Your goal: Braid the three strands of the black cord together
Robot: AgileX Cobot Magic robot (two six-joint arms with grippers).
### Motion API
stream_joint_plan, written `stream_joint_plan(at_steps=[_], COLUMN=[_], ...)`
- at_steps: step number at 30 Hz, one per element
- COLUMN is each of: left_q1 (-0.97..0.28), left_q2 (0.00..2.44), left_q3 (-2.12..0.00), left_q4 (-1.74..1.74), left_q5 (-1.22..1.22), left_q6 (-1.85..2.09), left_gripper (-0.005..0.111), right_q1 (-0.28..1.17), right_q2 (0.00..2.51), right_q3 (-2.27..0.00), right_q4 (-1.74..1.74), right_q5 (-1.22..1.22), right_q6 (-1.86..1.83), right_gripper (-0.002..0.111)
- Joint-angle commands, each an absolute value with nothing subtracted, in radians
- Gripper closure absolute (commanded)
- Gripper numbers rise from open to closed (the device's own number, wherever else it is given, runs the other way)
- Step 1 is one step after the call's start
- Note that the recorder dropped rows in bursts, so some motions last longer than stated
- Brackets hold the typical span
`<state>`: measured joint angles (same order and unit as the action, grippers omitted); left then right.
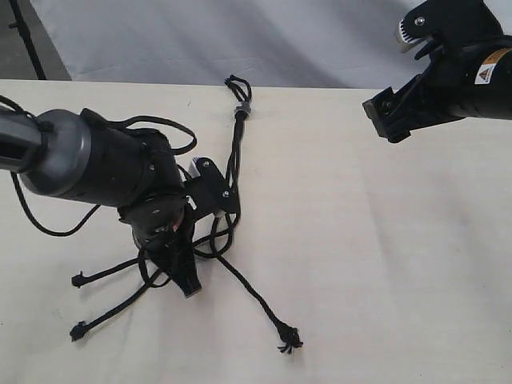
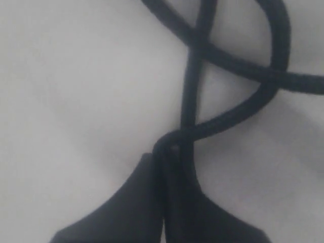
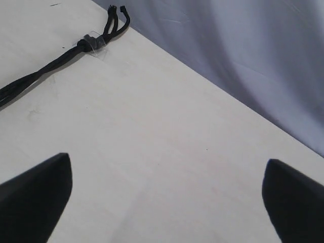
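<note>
The black cord [image 1: 237, 148] lies on the table, its grey band [image 1: 242, 110] and small loops [image 1: 237, 82] at the far end. The three strands fan out below the left arm: two knotted ends [image 1: 78, 280] [image 1: 78, 330] lie at the left and one frayed end [image 1: 290, 340] at the right. My left gripper [image 1: 190, 286] points down at the table among them. The left wrist view shows that gripper [image 2: 170, 152] shut on a strand [image 2: 230, 117] that loops across another. My right gripper [image 1: 390, 120] hovers open at the upper right, holding nothing; its wrist view shows the band [image 3: 93, 41] far from its fingers [image 3: 35, 195].
The pale table [image 1: 384, 256] ends at a far edge against a grey-white backdrop [image 1: 240, 32]. Glossy arm cables [image 1: 48, 224] loop beside the left arm. A dark stand pole [image 1: 28, 40] is at the top left corner.
</note>
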<state>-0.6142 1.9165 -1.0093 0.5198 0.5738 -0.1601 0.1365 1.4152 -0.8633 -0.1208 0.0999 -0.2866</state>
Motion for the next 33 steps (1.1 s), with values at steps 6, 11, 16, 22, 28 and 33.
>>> stream_joint_plan(at_steps=[6, 11, 16, 22, 28, 33], left_q1=[-0.628, -0.738, -0.709, -0.58, -0.58, -0.58], left_q2=[1.912, 1.897, 1.795, 1.827, 1.859, 1.801], left_q3=[-0.923, -0.928, -0.928, -0.92, -0.918, -0.918], left_q4=[0.292, 0.048, 0.189, 0.198, 0.194, 0.194], left_q5=[0.519, 0.606, 0.55, 0.498, 0.468, 0.465], left_q6=[-0.128, 0.074, -0.054, -0.061, -0.061, -0.072], left_gripper=[0.107, 0.107, 0.107, 0.107, 0.065, 0.051], right_q1=[0.129, 0.129, 0.129, 0.131, 0.131, 0.133], right_q2=[1.411, 1.411, 1.411, 1.411, 1.411, 1.411], right_q3=[-0.859, -0.859, -0.859, -0.859, -0.859, -0.859], right_q4=[-0.116, -0.116, -0.116, -0.114, -0.109, 0.082], right_q5=[0.092, 0.088, 0.088, 0.088, 0.088, 0.099], right_q6=[-0.283, -0.283, -0.283, -0.283, -0.283, -0.248], right_gripper=[0.014, 0.014, 0.014, 0.014, 0.014, 0.014])
